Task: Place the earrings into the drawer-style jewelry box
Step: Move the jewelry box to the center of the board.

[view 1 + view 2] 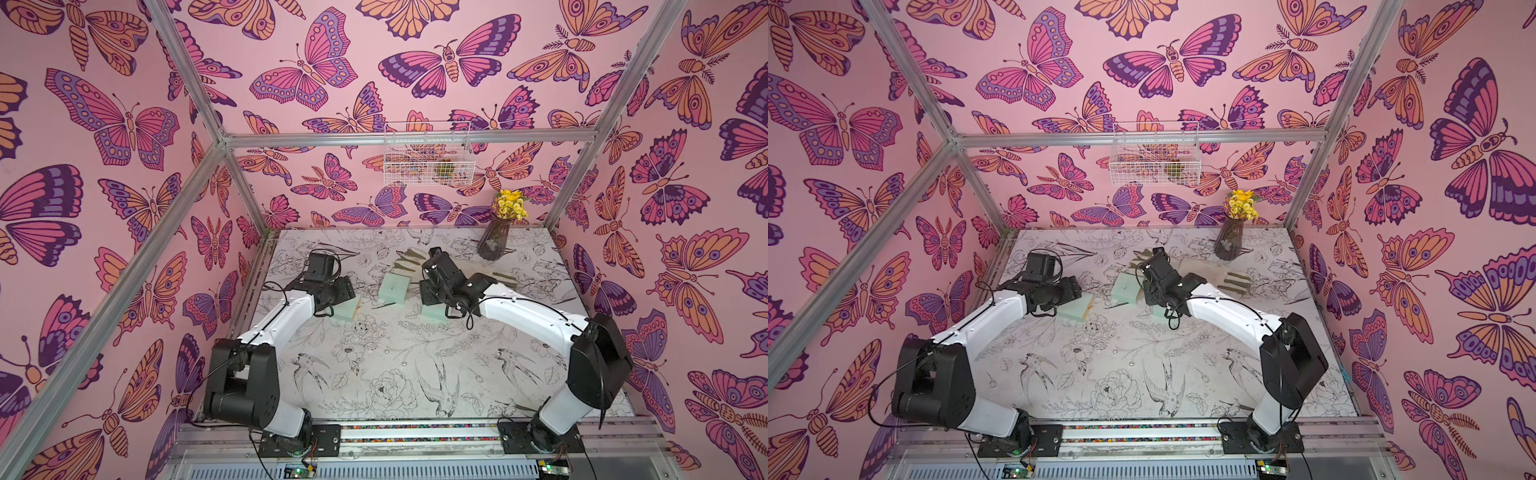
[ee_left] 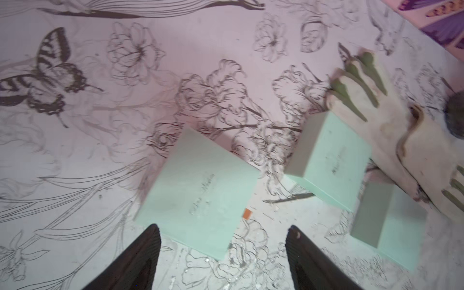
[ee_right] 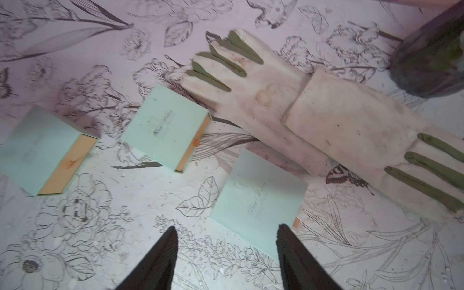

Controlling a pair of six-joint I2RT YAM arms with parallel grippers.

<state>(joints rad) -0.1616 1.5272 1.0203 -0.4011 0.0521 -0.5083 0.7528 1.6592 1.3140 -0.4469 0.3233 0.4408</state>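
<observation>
Three mint-green drawer-style jewelry boxes lie on the table, all with drawers pushed in. My left gripper is open and hovers just above the near corner of the left box. The middle box rests against a glove's fingertips. My right gripper is open too, over the edge of the right box, whose orange pull tab shows beside one finger. Nothing is between either pair of fingers. No earrings can be made out in any view.
Two cream gloves with green fingers lie behind the boxes. A dark vase with yellow flowers stands at the back right. A white wire basket hangs on the back wall.
</observation>
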